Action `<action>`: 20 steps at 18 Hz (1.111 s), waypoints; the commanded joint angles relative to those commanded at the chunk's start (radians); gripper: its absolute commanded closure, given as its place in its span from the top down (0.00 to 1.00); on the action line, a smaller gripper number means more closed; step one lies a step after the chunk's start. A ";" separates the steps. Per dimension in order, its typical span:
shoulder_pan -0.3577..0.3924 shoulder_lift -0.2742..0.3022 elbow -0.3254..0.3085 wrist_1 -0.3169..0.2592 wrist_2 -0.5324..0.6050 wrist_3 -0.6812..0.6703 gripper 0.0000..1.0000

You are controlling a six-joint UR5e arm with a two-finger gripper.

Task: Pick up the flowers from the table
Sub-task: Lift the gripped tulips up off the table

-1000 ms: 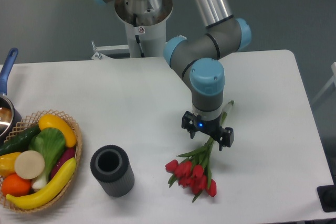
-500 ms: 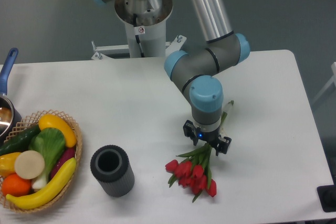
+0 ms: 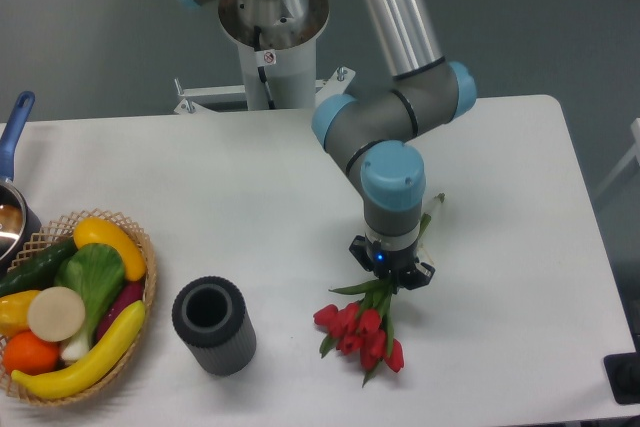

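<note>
The flowers (image 3: 358, 332), a small bunch of red tulip buds with green stems and narrow leaves, lie on the white table (image 3: 250, 207) at the front right. My gripper (image 3: 390, 275) points straight down over the stems just above the buds. Its jaws stand close together around the stems. One stem end (image 3: 434, 209) sticks out behind the wrist. The buds rest on or just above the tabletop; I cannot tell which.
A dark grey ribbed cylinder (image 3: 212, 325) stands upright left of the flowers. A wicker basket (image 3: 140, 247) with toy fruit and vegetables is at the front left. A pot with a blue handle (image 3: 15, 127) is at the left edge.
The gripper has come down onto the stems and its jaws have narrowed around them. The bunch has shifted slightly to the left.
</note>
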 joint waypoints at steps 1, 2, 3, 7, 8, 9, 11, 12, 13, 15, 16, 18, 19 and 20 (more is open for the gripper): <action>0.008 0.014 0.002 -0.002 0.001 -0.002 0.00; 0.009 0.022 0.005 -0.002 0.003 -0.002 0.00; 0.015 0.029 0.011 -0.002 0.003 -0.002 0.00; 0.032 0.042 0.105 -0.115 0.006 0.008 0.00; 0.032 0.042 0.145 -0.171 0.006 0.008 0.00; 0.031 0.037 0.184 -0.230 0.006 0.009 0.00; 0.029 0.028 0.241 -0.319 0.006 0.011 0.00; 0.029 0.020 0.262 -0.340 0.003 0.011 0.00; 0.029 0.016 0.287 -0.357 0.002 0.011 0.00; 0.029 0.008 0.325 -0.412 0.001 0.011 0.00; 0.029 0.003 0.340 -0.438 0.003 0.011 0.00; 0.028 -0.003 0.350 -0.451 0.005 0.009 0.00; 0.028 -0.003 0.350 -0.451 0.005 0.009 0.00; 0.026 -0.003 0.350 -0.453 0.005 0.009 0.00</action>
